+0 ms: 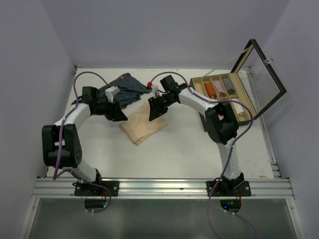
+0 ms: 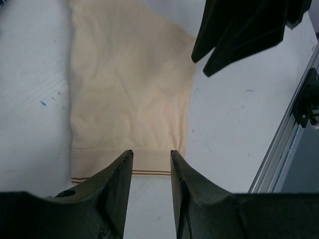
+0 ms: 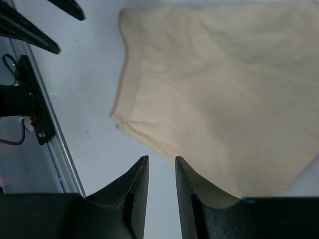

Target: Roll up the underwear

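A: Item one, largest?
B: White table (image 1: 189, 149), bearing everything else. Both arms are bolted at its near edge

A: Item two?
B: Wooden box (image 1: 214, 76), compartmented, far right corner of the table. Its glass lid (image 1: 264, 74) stands raised and leans away to the right. Small rolled items (image 1: 215, 88) in orange, pink and grey lie in the compartments; what they are cannot be told

A: The arms?
B: Left arm (image 1: 62, 142) and right arm (image 1: 222, 124), both bent inward and reaching to the middle of the table

A: Garments?
B: Two entries. Navy garment (image 1: 128, 85), thin pale stripes, bunched at the far left of the table, well apart from the box. Beige garment (image 1: 142, 128), plain, spread flat at mid-table just in front of the navy one, between the two grippers, not rolled

A: Grippers, with jaw state?
B: Left gripper (image 2: 152, 155), at the left side of the beige garment (image 2: 129, 89), tips over its waistband. Jaws apart with a modest gap, the band lying flat in view between them, nothing pinched. Right gripper (image 3: 162, 162), at the far right edge of the same cloth (image 3: 224, 99). Jaws apart by a narrow slot, bare table showing through it, one finger overlapping the cloth's edge, nothing clamped
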You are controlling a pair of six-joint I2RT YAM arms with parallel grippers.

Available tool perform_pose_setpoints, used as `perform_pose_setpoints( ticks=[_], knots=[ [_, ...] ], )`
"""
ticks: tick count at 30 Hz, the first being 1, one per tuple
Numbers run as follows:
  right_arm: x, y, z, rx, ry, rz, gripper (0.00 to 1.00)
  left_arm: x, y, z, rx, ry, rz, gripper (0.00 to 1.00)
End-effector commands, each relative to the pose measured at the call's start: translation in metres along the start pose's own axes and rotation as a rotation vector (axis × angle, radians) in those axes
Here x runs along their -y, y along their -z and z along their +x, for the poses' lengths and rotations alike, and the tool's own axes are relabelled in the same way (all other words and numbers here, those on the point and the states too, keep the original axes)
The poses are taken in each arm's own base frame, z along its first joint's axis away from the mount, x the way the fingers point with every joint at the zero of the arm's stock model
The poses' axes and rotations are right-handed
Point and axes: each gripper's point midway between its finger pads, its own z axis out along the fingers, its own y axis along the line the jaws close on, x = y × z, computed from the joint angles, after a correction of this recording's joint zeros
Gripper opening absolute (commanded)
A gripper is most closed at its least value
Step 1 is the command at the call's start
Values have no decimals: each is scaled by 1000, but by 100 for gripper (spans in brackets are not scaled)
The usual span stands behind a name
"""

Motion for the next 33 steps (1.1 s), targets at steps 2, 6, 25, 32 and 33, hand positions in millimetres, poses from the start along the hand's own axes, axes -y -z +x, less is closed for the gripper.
perform_pose_setpoints(
  ticks=[2,6,25,32,33],
  knots=[
    [-95,21,-37,106,213,-129,33,9,21,-40,146,-49,-36,41],
    [-112,-16,-25,50,176,-194,33,-4,7,-33,130,40,-12,40],
    [-81,-95,43,55,-109,-246,35,-94,-47,26,-38,288,-8,36],
    [-154,-21,-36,230,-69,-469,43,-56,-26,-17,-63,59,107,38],
    [-142,-1,-52,282,-76,-456,43,-51,-21,-20,-51,39,108,38]
  ],
)
